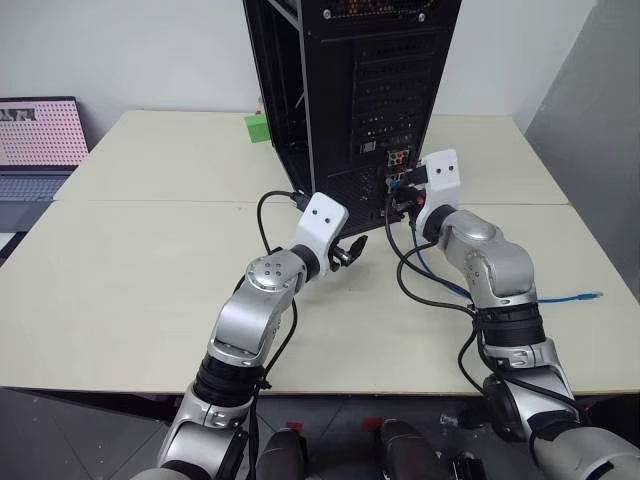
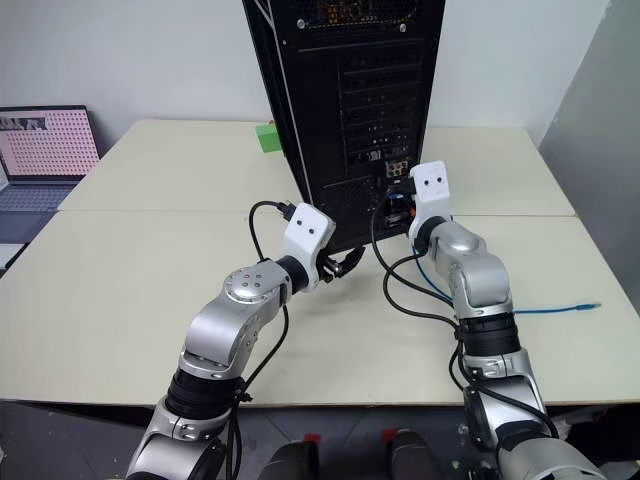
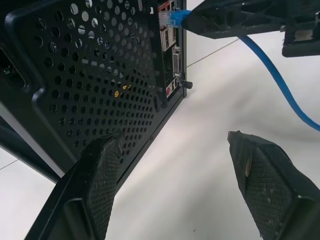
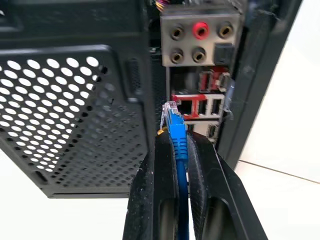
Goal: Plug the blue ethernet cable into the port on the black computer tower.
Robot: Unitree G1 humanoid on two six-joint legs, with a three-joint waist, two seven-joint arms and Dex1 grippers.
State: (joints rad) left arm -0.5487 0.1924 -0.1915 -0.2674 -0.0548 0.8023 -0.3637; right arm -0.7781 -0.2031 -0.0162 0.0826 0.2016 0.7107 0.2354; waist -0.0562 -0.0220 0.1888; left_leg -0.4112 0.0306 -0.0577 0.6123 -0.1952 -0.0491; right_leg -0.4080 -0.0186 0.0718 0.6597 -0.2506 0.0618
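The black computer tower stands upright on the bench, its back panel with a perforated grille, slot covers and a connector cluster turned toward the camera. The port, a small dark squarish socket edged in red, sits low in that cluster. The blue ethernet cable is pinched just behind its clear-tipped, blue-booted plug, which is held just before the port and not yet seated. The cord is trailed down and across the bench, its far plug lying flat near the right edge.

Silver jointed arms, white wrist housings, looping black cables, black textured pincer fingers.
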